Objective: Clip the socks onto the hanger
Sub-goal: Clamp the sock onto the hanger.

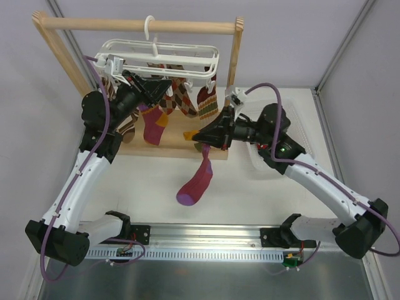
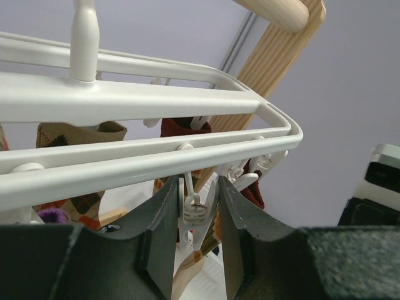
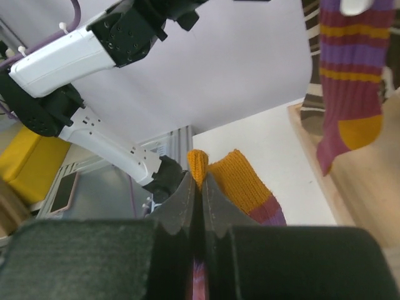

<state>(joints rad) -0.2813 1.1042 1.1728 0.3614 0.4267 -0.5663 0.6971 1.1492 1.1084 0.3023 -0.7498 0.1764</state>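
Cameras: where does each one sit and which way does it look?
Top external: above, behind the arms, looking down at table, hanger, both arms.
Left wrist: on the left arm, looking up past the left gripper, shut on a clip, at hanger rails.
Right wrist: on the right arm, looking past the right gripper, shut on the magenta sock, towards the left arm.
Shared: top and left wrist both show the hanger.

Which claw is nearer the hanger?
Left. The left claw is closed on a clip under the hanger; the right claw sits lower, off its right end, holding a sock.
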